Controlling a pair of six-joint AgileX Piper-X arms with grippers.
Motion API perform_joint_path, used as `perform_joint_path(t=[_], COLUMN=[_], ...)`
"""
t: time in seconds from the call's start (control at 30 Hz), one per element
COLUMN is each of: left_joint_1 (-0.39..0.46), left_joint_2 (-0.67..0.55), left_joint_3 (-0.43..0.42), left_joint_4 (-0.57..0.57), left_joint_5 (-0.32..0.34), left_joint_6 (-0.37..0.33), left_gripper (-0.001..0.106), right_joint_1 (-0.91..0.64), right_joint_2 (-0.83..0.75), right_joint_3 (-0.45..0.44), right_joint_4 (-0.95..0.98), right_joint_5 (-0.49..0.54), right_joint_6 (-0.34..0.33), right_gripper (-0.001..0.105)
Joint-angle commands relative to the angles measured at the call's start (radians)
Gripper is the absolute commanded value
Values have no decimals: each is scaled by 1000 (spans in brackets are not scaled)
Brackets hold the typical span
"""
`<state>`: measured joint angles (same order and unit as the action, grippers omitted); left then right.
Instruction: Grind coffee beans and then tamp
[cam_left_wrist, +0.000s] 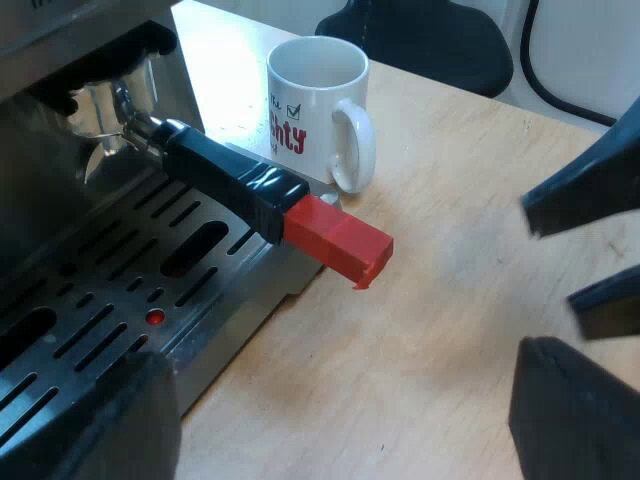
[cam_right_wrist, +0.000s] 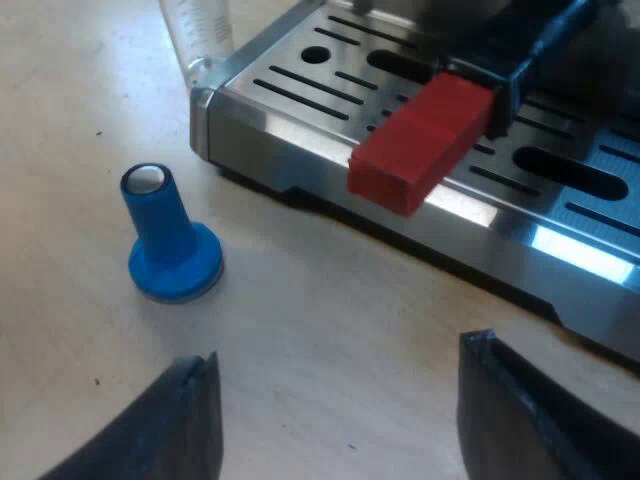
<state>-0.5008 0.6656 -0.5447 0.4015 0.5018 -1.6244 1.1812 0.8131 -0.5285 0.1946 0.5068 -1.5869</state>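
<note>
At the machine's front: the holder (cam_left_wrist: 215, 170) sits locked into the espresso machine (cam_left_wrist: 110, 300), its red end (cam_left_wrist: 338, 240) jutting out over the table (cam_left_wrist: 440, 330).
Left gripper (cam_left_wrist: 330, 425): your fingers stand wide apart with nothing between them; the red end lies ahead of them, well clear.
Right gripper (cam_right_wrist: 338, 420): spread wide too, and empty; the red end hangs just beyond the fingertips, over the drip tray (cam_right_wrist: 300, 90).
Tamper (cam_right_wrist: 165, 240): blue, upright on the table, untouched, ahead of one of your right fingers.
Mug (cam_left_wrist: 315, 110): beside the machine, past the red end from your left fingers.
Measuring glass (cam_right_wrist: 200, 35): probably that clear cylinder at the tray's corner; little of it is in sight.
Progress: you cannot tell from here whether grounds are in the holder. Tamping is all yet to do, I judge: the holder is not out and the tamper is not picked up.
</note>
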Motion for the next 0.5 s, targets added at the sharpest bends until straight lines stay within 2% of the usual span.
perform_joint_path(t=[0.03, 0.13, 0.27, 0.4, 0.5], left_joint_1=[-4, -4, -4, -4, -4], left_joint_2=[0, 0, 0, 0, 0], left_joint_3=[0, 0, 0, 0, 0], left_joint_4=[-11, -11, -11, -11, -11], left_joint_5=[8, 8, 8, 8, 8], left_joint_6=[2, 2, 2, 2, 2], left_gripper=[70, 70, 70, 70, 70], right_joint_1=[0, 0, 0, 0, 0], right_joint_2=[76, 154, 251, 314, 354], right_joint_3=[1, 1, 1, 1, 1], right_joint_4=[-98, -195, -307, -393, -445], right_joint_5=[16, 19, 113, 164, 196], right_joint_6=[-4, -4, -1, -1, -1], right_gripper=[55, 55, 55, 55, 47])
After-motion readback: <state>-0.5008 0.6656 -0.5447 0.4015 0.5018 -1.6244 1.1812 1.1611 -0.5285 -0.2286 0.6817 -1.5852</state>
